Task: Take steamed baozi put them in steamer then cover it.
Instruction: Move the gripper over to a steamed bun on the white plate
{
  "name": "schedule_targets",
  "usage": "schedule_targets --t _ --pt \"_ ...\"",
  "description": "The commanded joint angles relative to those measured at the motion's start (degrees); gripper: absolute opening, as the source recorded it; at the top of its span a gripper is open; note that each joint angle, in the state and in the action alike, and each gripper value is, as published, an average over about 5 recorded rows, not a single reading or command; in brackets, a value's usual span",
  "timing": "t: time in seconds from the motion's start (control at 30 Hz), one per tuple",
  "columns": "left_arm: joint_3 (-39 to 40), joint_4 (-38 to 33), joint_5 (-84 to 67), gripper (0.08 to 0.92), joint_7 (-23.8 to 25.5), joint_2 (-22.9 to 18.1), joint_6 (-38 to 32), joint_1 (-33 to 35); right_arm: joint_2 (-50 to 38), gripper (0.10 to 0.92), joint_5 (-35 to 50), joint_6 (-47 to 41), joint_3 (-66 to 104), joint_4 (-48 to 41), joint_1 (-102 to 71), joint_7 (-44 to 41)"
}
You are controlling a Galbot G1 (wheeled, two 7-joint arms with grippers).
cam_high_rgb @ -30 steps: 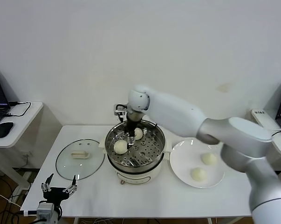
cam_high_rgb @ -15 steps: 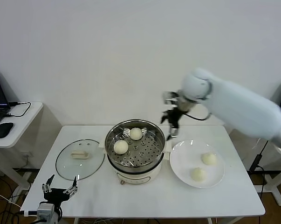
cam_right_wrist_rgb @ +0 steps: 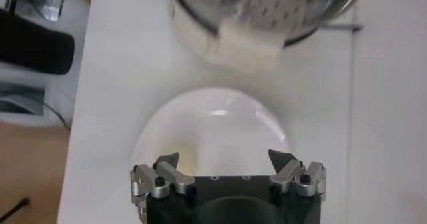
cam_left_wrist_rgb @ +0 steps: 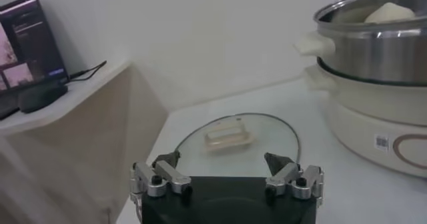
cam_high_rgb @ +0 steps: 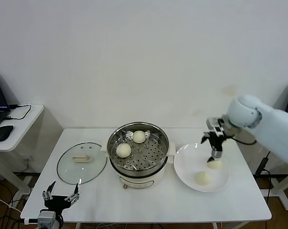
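Now the right gripper (cam_high_rgb: 215, 153) hangs over the white plate (cam_high_rgb: 184, 164), fingers pointing down and spread wide, holding nothing — in the right wrist view its fingertips (cam_right_wrist_rgb: 167, 161) stand well apart over the plate's (cam_right_wrist_rgb: 220, 129) pale surface. Below the gripper lies one bun (cam_high_rgb: 214, 163), well under the tips; they do not touch it. A second bun (cam_high_rgb: 203, 178) sits on the plate a little nearer the robot than that one. Off to the gripper's left, just beside the plate, stands the steamer (cam_high_rgb: 139, 153), its steel pot open on top, and two more buns (cam_high_rgb: 123, 150) rest on the perforated tray inside, one nearer the robot and one toward the wall. Beyond the steamer, farther left again, the glass lid (cam_high_rgb: 82, 162) lies flat on the table (cam_high_rgb: 148, 202) with its cream handle up.

The left gripper (cam_high_rgb: 60, 197) waits low at the table's near left corner — its fingers are spread wide and empty too. From its wrist view the lid (cam_left_wrist_rgb: 235, 137) lies just ahead of it and the steamer (cam_left_wrist_rgb: 373, 79) rises beyond.
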Motion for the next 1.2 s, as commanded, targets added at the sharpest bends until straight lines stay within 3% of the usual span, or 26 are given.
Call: schedule_targets --t 0.03,0.6,1.2 --pt "0.04 0.01 0.42 0.823 -0.03 -0.13 -0.03 0.36 -1.53 0.823 -6.20 1.13 6.19 -1.97 -12.32 0.54" --pt "-0.07 2.08 1.19 0.823 -0.15 -0.47 -0.10 0.05 7.30 0.823 -9.59 1.78 7.83 -9.07 -17.48 3.69" --pt "0.09 4.13 1.27 0.823 -0.14 -0.36 -0.11 -1.04 10.71 0.823 -9.59 1.91 6.78 -13.16 -17.46 5.08"
